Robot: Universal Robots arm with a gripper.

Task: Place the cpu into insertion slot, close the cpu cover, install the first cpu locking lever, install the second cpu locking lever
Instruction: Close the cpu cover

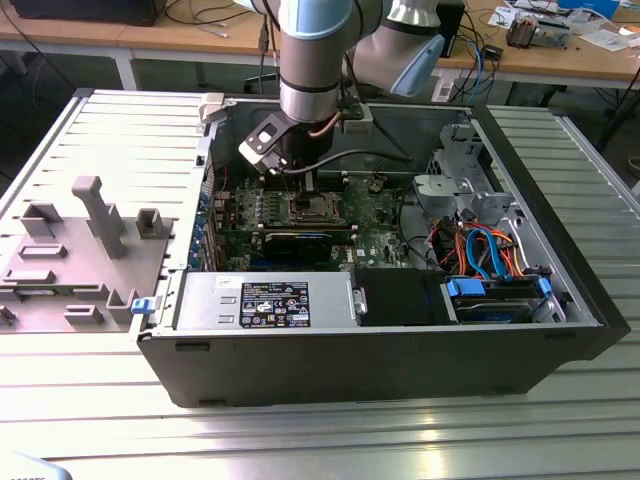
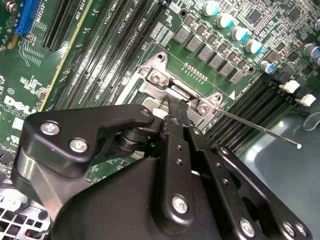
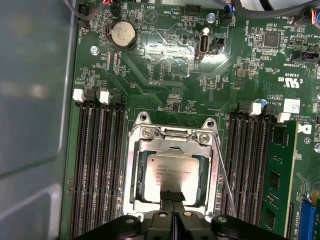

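Observation:
The silvery cpu (image 3: 172, 172) lies flat in the insertion slot (image 3: 131, 170) on the green motherboard (image 3: 165, 75). The cpu cover (image 3: 172, 146), a silver frame, lies down around it, and the chip shows through its opening. My gripper (image 3: 173, 194) is shut with nothing between its fingers, the tips right over the chip's edge; in the second wrist view the gripper (image 2: 176, 106) sits low over the socket. A thin wire locking lever (image 3: 225, 175) runs along one side of the socket, and its free end (image 2: 295, 145) sticks out over the memory slots. In the exterior view the gripper (image 1: 306, 186) hangs inside the case above the socket (image 1: 313, 208).
Black memory slots (image 3: 100, 165) flank the socket on both sides. The open computer case (image 1: 380, 360) holds a power supply (image 1: 265, 300), a black graphics card (image 1: 300, 240) and a drive bay with orange and blue cables (image 1: 490, 250). A grey fixture plate (image 1: 80, 250) lies at the exterior view's left.

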